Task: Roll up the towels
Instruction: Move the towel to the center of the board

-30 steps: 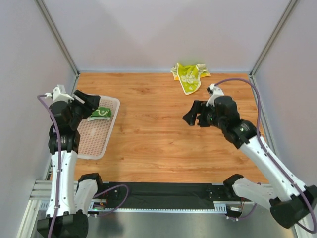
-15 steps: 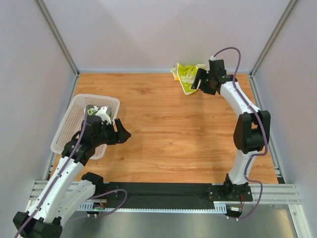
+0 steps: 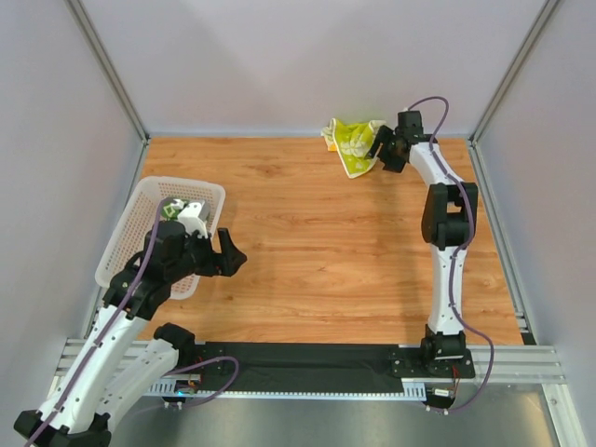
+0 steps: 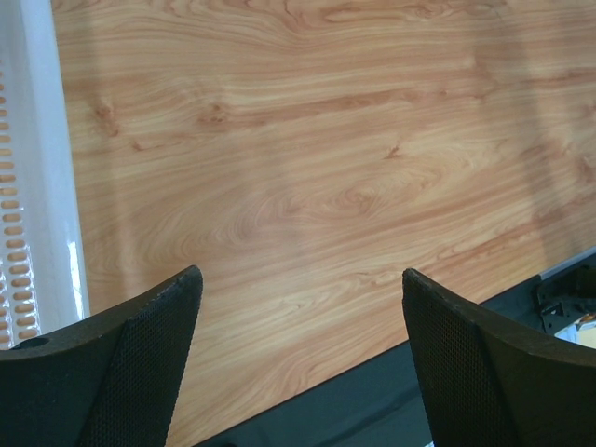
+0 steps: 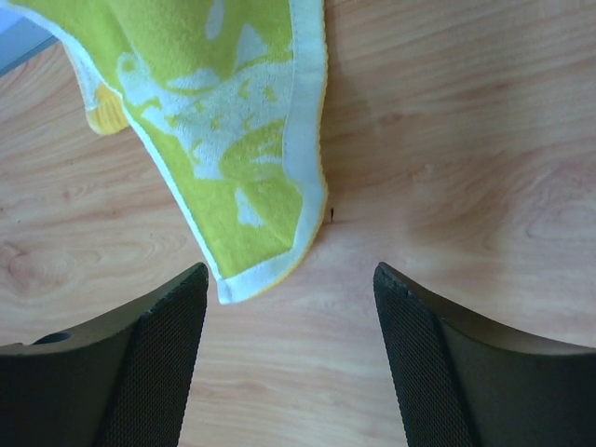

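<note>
Yellow towel (image 5: 233, 140): lime and yellow with white patches. It lies crumpled at the far edge of the table, right of centre, close to the back wall.
Towel to my right gripper (image 5: 289, 270): a white-edged corner of the towel lies flat on the wood just ahead of my fingertips, nearer the left one. Nothing touches it.
Right gripper, state: the jaws stand well apart with the towel's corner showing between their tips, and nothing is held.
Green towel (image 3: 169, 209): it sits in the far end of the basket (image 3: 140, 237). Only a small dark green and white piece shows past my left arm.
Left gripper (image 4: 303, 279): it is over bare wood just right of the basket, well apart from both towels. The jaws are wide open and empty, and the basket's white perforated rim shows at the left edge of the wrist view.
Table (image 3: 317, 251): a light wood-grain board with a black strip (image 3: 307, 358) along its near edge.
Room: plain pale walls (image 3: 298, 65) on three sides, with metal posts in the far corners.
</note>
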### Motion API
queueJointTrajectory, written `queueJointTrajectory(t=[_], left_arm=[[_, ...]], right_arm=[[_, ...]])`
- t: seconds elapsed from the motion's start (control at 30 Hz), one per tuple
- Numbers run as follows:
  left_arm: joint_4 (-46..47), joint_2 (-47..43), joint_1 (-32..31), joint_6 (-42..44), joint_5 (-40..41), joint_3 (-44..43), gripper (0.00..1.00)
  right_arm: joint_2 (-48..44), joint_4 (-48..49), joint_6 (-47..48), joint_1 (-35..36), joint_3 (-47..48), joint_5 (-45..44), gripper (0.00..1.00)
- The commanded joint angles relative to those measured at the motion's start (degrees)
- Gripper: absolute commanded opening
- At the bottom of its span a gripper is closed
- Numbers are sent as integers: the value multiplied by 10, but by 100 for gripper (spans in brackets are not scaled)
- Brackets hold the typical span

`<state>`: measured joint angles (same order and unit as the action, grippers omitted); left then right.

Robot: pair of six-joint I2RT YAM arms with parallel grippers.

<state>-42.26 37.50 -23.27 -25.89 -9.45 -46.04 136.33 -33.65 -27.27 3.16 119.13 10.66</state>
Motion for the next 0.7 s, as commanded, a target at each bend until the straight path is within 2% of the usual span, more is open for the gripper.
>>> queueJointTrajectory(t=[0.0,0.13,0.3,0.4,0.43,0.5,0.53,0.6,0.63,0.67], left_arm=[[-4,4,-2,20,3,-17,93],[-10,4,-2,14,20,-19,94],[-12,18,-2,16,16,-21,94],[-12,21,-2,16,15,-21,93],[-12,21,-2,15,15,-21,93],[-12,21,-2,16,14,-22,93],[-13,20,-2,16,15,-21,93],[-14,19,-2,16,15,-21,93],[-14,19,-2,16,14,-20,93],[-15,19,-2,16,15,-19,92]], right_arm=[[38,3,-16,3,65,5,73],[82,11,-32,3,98,7,72],[120,23,-53,3,124,10,64],[128,35,-61,4,118,12,46],[130,39,-63,4,112,20,30],[128,46,-66,4,104,30,19],[123,51,-65,4,98,37,9],[111,53,-63,6,73,41,1],[84,54,-61,6,59,45,0],[66,59,-64,7,5,49,0]])
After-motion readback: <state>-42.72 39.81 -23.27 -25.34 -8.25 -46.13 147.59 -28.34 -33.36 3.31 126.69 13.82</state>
